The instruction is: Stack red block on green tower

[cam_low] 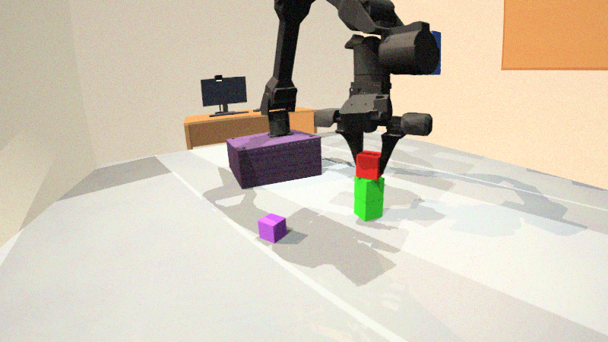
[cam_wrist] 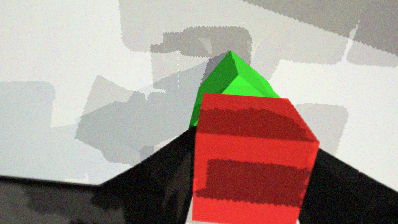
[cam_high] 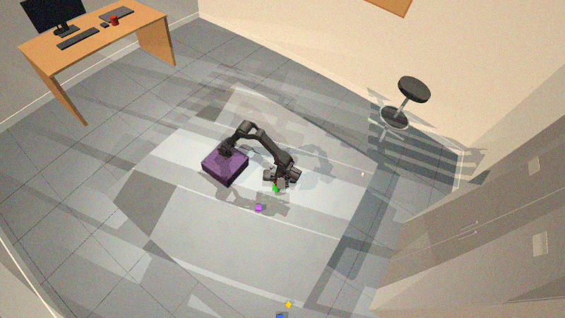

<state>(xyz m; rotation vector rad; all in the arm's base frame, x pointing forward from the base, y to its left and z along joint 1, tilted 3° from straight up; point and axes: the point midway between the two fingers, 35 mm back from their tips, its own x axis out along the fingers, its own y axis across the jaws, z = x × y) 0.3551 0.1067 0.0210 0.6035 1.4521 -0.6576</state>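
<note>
The green tower [cam_high: 276, 189] [cam_low: 368, 200] [cam_wrist: 218, 84], two blocks high, stands upright. My gripper [cam_low: 368, 167] [cam_wrist: 241, 139] points down and is shut on the red block [cam_low: 368, 165] [cam_wrist: 255, 155], with one finger on each side. In the exterior view the red block is at the tower's top, with no clear gap below it; whether they touch cannot be told. In the wrist view the red block hides much of the tower, whose green corner shows beyond it, and the two look turned relative to each other. In the top view the gripper hides most of the red block.
A small purple block [cam_high: 258, 207] [cam_low: 272, 229] lies near the tower. The arm stands on a large purple base box [cam_high: 215, 172] [cam_low: 280, 163]. A yellow block [cam_high: 288, 304] and a blue block [cam_high: 280, 316] lie far off at the bottom of the top view.
</note>
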